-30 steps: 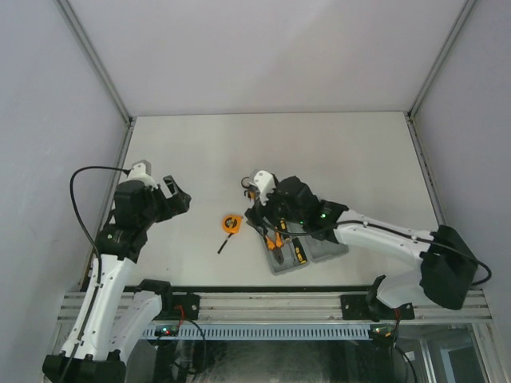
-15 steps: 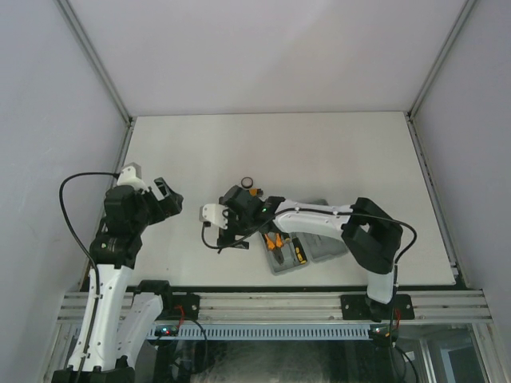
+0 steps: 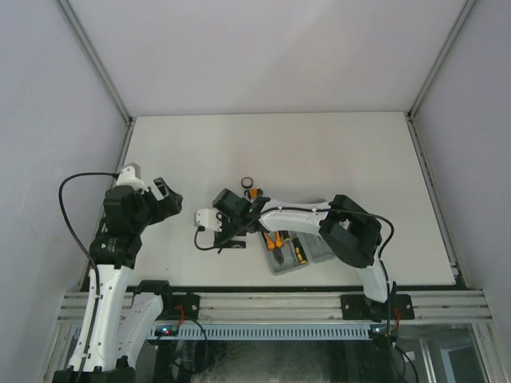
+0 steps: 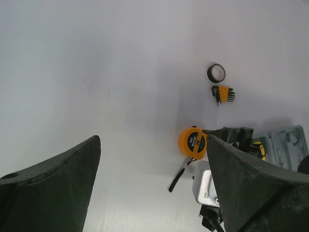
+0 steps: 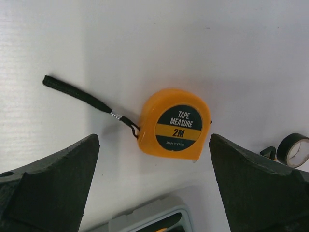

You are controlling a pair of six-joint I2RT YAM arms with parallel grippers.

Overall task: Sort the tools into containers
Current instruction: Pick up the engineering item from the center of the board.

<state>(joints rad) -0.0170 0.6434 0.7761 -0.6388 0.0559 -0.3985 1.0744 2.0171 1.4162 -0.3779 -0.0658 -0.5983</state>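
progress check: sorting partly done. flat grey plastic hinged tool case (image 3: 326,250) lies open by the near edge of the white desk (image 3: 319,152), right of centre. orange-handled pliers (image 3: 275,242) and at least one black-and-yellow screwdriver (image 3: 300,253) sit in its recesses; a second screwdriver cannot be made out.

not yet stowed: round orange tape measure (image 5: 176,124), on the desk just left of the case, black strap trailing away. small black-orange hex key set (image 4: 223,93) and black ring (image 4: 216,73) lie near each other, further toward the desk's middle.

right gripper (image 3: 227,237) hangs over the tape measure, fingers (image 5: 48,183) spread wide on either side, clamping nothing. left gripper (image 3: 166,193) is raised near the left edge, fingers (image 4: 53,183) apart, empty.

judged: three items left, tape measure next.
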